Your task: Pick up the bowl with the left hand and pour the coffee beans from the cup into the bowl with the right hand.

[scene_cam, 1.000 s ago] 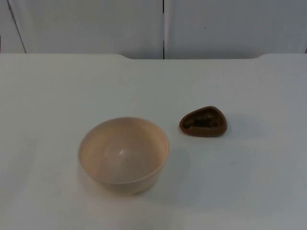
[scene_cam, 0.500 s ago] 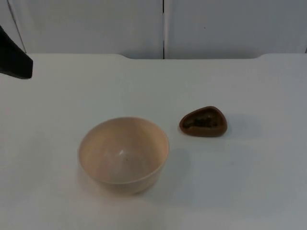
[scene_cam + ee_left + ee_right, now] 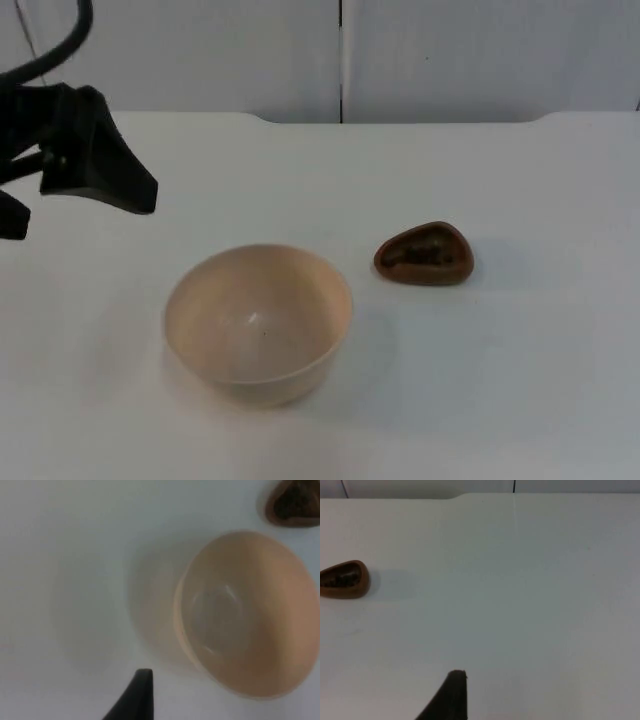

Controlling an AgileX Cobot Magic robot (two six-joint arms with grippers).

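Jaws of the left gripper (image 3: 75,195) hang over the worktop (image 3: 520,380), apart from the empty bowl (image 3: 258,322); they are open. Its wrist view shows the bowl (image 3: 240,615) close, so a careless descent could knock it. From the waiting right arm, the bean-filled cup (image 3: 343,579) lies well apart.
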